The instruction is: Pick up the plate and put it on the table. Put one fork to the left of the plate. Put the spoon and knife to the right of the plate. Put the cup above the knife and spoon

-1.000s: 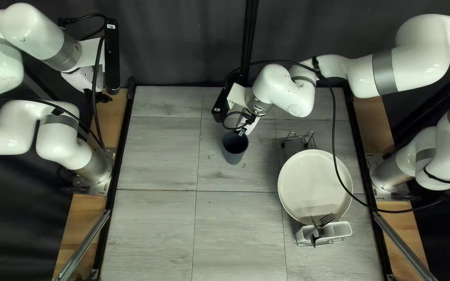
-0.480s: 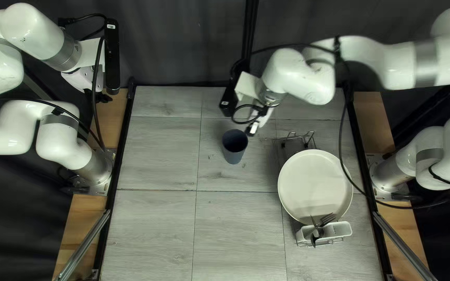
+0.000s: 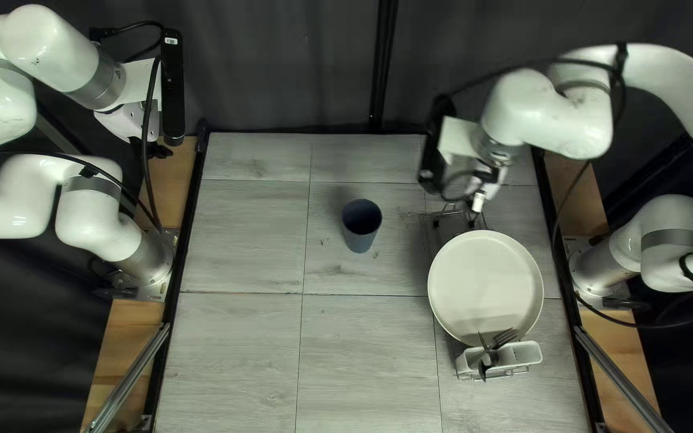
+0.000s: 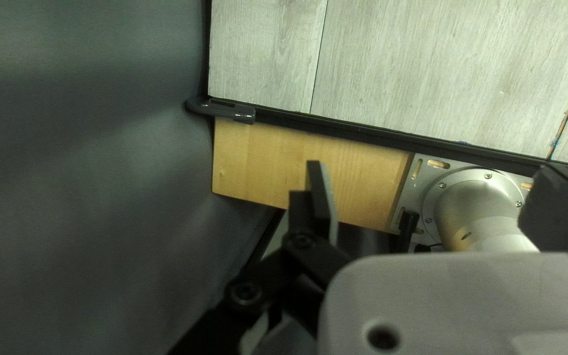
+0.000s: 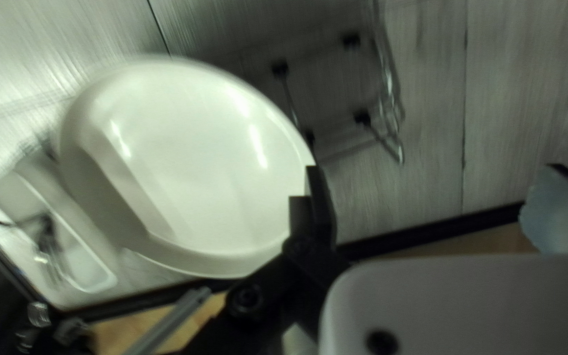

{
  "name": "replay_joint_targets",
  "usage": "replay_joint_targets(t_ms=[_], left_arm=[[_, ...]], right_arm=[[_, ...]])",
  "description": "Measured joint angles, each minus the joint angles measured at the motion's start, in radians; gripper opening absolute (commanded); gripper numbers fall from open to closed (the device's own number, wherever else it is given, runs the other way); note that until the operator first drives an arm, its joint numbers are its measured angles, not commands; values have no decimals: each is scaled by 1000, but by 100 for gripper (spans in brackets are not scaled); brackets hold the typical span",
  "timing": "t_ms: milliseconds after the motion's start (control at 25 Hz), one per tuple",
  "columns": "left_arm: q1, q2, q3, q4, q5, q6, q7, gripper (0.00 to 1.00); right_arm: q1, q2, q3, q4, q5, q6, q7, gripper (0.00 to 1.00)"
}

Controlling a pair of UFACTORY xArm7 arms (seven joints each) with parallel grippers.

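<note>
- Hanging near the wire rack [image 3: 451, 212], the right gripper [image 3: 479, 202] is shown in the top left view with the plate [image 3: 485, 289] on its near side, cutlery [image 3: 504, 337] in a caddy [image 3: 527, 353] beyond that, the cup [image 3: 361, 228] to its left; the left gripper [image 3: 152, 149] is held well apart.
- Left wrist view: the left gripper [image 4: 428, 205] is spread wide, nothing gripped.
- Right wrist view: the right gripper [image 5: 428, 205] is spread wide, empty, the plate seen beside one finger.

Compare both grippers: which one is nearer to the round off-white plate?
Right. The right gripper hovers just beyond the plate, by the metal wire rack; the left gripper is past the table's left edge.
</note>
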Motion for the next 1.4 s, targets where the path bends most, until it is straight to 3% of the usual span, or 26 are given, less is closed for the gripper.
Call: replay_joint_targets(t_ms=[560, 880, 1120, 1200, 1360, 1400], left_arm=[[0, 0, 0, 0, 0, 0, 0, 100], [0, 0, 0, 0, 0, 0, 0, 100], [0, 0, 0, 0, 0, 0, 0, 100], [0, 0, 0, 0, 0, 0, 0, 100], [0, 0, 0, 0, 0, 0, 0, 100], [0, 0, 0, 0, 0, 0, 0, 100]], right_arm=[[34, 8, 115, -173, -74, -164, 111, 100], [37, 32, 148, -196, -110, -203, 139, 81], [31, 33, 143, -195, -124, -221, 127, 83], [29, 31, 138, -199, -126, -232, 121, 76], [22, 32, 124, -213, -132, -261, 107, 73], [19, 32, 119, -218, -133, -269, 102, 64]])
